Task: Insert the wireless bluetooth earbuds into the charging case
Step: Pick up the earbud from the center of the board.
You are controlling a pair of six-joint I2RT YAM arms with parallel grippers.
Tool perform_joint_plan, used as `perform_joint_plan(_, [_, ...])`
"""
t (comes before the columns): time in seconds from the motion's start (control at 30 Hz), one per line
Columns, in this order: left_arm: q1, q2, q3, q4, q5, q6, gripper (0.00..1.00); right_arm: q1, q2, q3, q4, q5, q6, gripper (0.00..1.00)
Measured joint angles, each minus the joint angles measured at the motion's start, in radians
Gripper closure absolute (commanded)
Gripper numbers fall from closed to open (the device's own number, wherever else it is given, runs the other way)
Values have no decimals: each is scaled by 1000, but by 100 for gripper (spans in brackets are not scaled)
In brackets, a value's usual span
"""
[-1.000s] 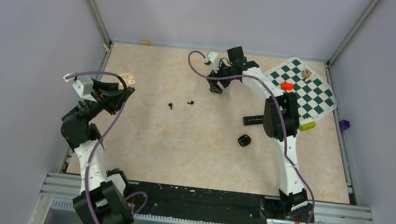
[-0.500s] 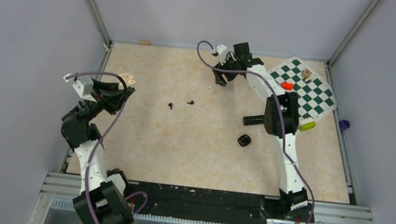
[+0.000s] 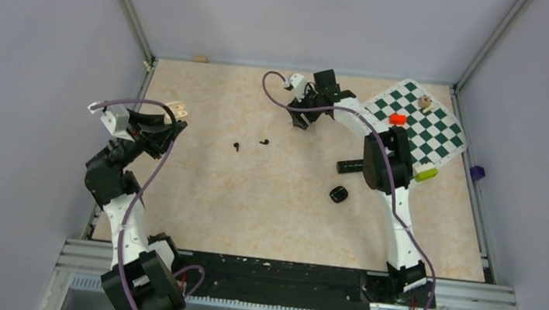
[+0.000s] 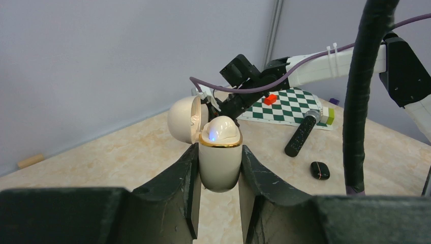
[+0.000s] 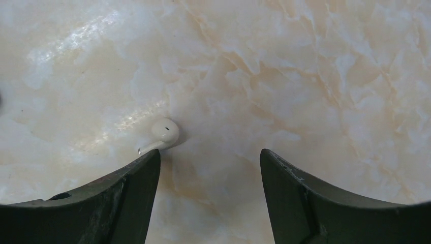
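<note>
Right end effector (image 5: 209,152) back over white earbud (image 5: 165,132)

The right gripper (image 5: 209,155) looks down at a slant at a cream, marble-patterned tabletop (image 5: 305,76), its two dark curved fingers (image 5: 117,203) spread wide apart along the lower edge of the view with bare surface between them. A small glossy white earbud (image 5: 163,133) lies on the tabletop just outside the gap, close above the tip of the picture-left finger. Its rounded head points up-right and its short stem slants down-left toward that finger; whether they touch cannot be told.
</note>
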Motion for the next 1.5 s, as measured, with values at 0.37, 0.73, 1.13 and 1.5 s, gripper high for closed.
perform_joint_plan(0.37, [0,0,0,10,0,-4,100,10,-15,16,-87,-33,32,31])
perform_joint_plan(0.73, [0,0,0,11,0,-5,100,-52,29,244,-143,-189,260,42])
perform_joint_plan(1.13, [0,0,-5,18,0,-12,100,-53,137,242,-130,-229,396,52])
perform_joint_plan(1.5, [0,0,-6,18,0,-12,100,-49,138,229,-136,-279,438,56])
